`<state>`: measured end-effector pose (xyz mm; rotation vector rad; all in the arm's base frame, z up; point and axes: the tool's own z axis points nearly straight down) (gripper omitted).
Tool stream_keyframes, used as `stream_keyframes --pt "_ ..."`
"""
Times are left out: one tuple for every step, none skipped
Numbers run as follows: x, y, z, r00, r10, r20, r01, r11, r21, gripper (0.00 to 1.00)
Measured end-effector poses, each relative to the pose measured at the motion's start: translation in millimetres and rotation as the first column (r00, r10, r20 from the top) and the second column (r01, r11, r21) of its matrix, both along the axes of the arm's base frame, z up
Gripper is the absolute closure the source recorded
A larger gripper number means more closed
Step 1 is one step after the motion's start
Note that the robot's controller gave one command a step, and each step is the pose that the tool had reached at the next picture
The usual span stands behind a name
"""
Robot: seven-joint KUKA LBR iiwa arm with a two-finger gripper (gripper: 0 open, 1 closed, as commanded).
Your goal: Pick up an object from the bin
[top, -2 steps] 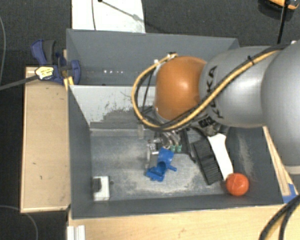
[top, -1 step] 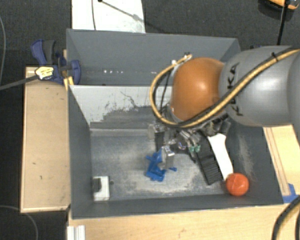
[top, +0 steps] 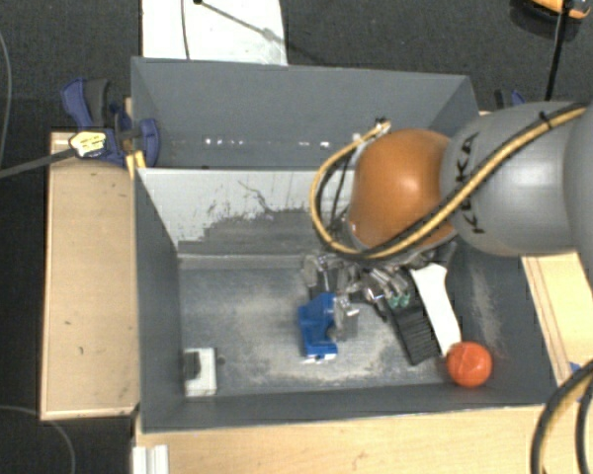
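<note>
The gripper [top: 330, 299] sits low at mid-bin, down on the far end of a blue plastic piece [top: 317, 336]; whether it is clamped I cannot tell. The piece lies on the bin floor, long axis running far-to-near, with a black brush [top: 415, 336] just to its right.

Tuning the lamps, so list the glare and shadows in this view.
Camera view: a row of bright glints runs along the grey metal bin at its back wall; the arm's glossy orange dome cover carries a soft highlight; the floor looks darker beneath the gripper and small blue plastic piece; the round orange ball lies lit.
</note>
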<state>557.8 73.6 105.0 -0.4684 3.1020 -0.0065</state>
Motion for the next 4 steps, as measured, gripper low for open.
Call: stream_keyframes --pt "-4.0 12.3 -30.5 0.999 0.038 -0.013 -0.038 0.999 0.006 1.0" --pt "-4.0 12.2 -30.5 0.999 0.032 -0.014 -0.032 0.999 0.006 1.0" --pt "-4.0 12.3 -30.5 1.0 0.027 -0.014 -0.027 1.0 0.006 1.0" --pt "-4.0 12.4 -30.5 1.0 0.023 -0.014 -0.023 1.0 0.006 1.0"
